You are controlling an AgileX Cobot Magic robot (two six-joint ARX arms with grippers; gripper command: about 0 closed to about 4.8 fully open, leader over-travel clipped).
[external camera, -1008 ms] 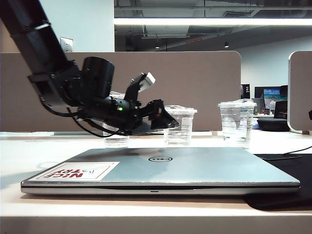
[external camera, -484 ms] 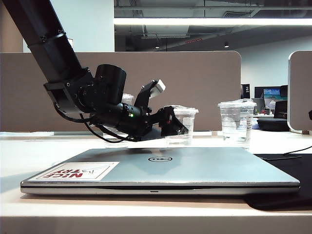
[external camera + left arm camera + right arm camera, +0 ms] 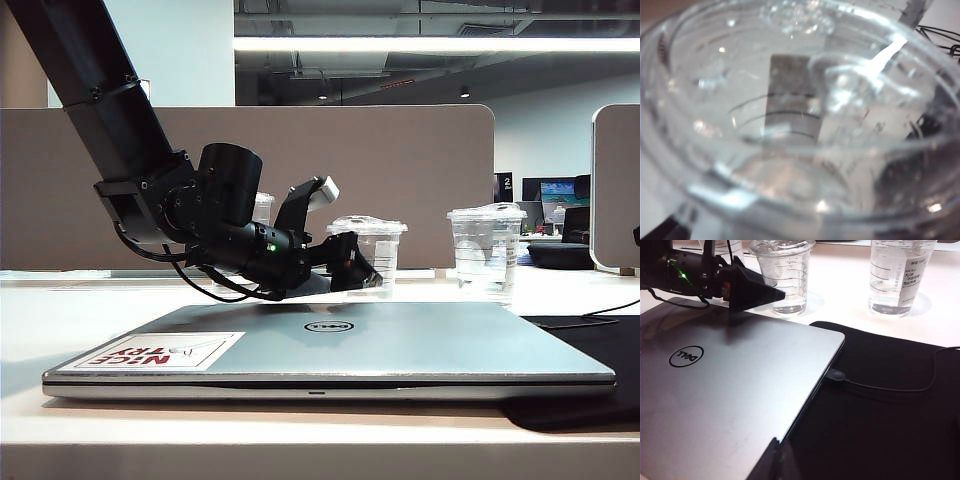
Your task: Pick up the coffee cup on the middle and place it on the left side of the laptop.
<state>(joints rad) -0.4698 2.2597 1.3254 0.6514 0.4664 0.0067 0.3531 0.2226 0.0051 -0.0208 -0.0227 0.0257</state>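
Approach step, judged. Left hand point(image 3: 352, 270) reaches over the far edge of the laptop point(image 3: 330, 345) to the coffee cup point(image 3: 367, 256), which stands on the table point(image 3: 60, 320) just behind the laptop, middle of three cups. Jaws wide apart, nothing gripped; cup fills the left wrist view point(image 3: 790, 125). To do well: bring both jaws round the wall below the lid, close gently on thin plastic, keep upright. Right hand shut on nothing. Table pale; black mat point(image 3: 890, 410) beside laptop; office partition point(image 3: 400, 180) behind.
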